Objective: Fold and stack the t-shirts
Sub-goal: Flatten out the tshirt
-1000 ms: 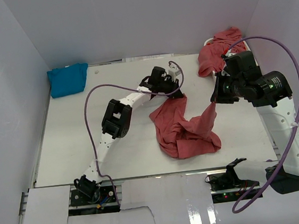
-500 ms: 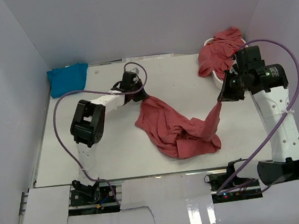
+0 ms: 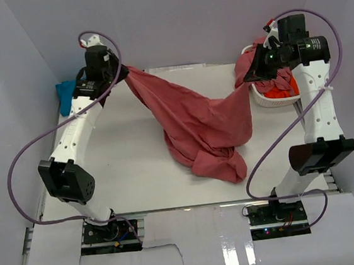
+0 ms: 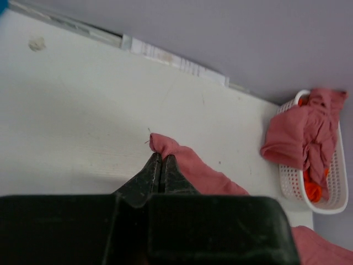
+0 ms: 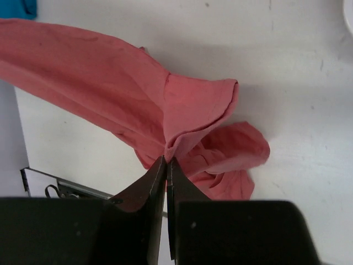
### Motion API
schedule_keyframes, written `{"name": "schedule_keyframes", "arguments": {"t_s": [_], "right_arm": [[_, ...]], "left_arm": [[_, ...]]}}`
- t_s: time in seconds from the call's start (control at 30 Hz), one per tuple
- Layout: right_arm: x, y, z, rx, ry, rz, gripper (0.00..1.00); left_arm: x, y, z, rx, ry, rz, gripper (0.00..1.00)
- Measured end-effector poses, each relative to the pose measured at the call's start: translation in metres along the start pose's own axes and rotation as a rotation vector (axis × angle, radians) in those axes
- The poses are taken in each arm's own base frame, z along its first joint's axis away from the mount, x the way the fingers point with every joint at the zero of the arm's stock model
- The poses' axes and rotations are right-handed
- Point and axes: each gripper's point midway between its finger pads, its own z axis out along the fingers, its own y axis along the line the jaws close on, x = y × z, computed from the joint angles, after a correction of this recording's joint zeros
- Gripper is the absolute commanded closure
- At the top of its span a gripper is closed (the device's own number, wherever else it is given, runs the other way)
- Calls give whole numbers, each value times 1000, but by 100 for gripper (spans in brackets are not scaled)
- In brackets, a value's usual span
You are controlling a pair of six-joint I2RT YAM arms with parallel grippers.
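A dusty rose-red t-shirt [image 3: 195, 121] hangs stretched between both grippers above the table, its lower part bunched on the table [image 3: 221, 162]. My left gripper [image 3: 121, 69] is raised at the far left and shut on one end of it [image 4: 165, 144]. My right gripper [image 3: 250, 77] is raised at the far right and shut on the other end [image 5: 182, 138]. More rose-red shirts [image 3: 259, 54] and an orange one [image 3: 284, 87] lie in the white basket [image 3: 275, 100]. A turquoise shirt [image 3: 66, 93] lies at the far left, partly hidden by the left arm.
The white basket [image 4: 325, 193] stands at the table's far right corner. Grey walls close in the back and both sides. Purple cables loop from both arms.
The left gripper has risen and both have moved apart, the left toward the far left, the right toward the far side. The shirt has been lifted and stretched out between them.
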Motion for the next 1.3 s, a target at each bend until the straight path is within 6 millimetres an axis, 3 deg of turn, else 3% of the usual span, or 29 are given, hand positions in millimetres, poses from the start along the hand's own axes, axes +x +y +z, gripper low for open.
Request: {"name": "schedule_keyframes", "arguments": {"t_s": [0.1,0.2,0.33,0.43,0.73,0.93,1.2,1.3], "right_arm": [[-33,15,8,-70,-37,-15,92],[-57,30,10,-142,-85,-32,92],[-53,37,3,-201,-90,-43,92],[-49,40,-12,-218,-117,-69,92],[-83,77,-83,-315,-383,-202,92],[-93,90,-112,-330,-500,-254,92],[-98,106,-152,-343,-659,-284,92],[-91,110,-154,-369,-696,-293,92]], "left_arm": [[-52,8,-29,-37,-95,-17,100],[-67,24,-64,-93,-131,-29,100],[-55,39,-107,-133,-114,-38,100],[-46,45,-128,-150,-95,-43,100],[-29,64,-172,-220,-54,-38,100],[-26,65,-192,-220,-52,-34,100],[-67,53,-272,-145,-274,-11,100],[-79,51,-288,-130,-345,-11,100]]}}
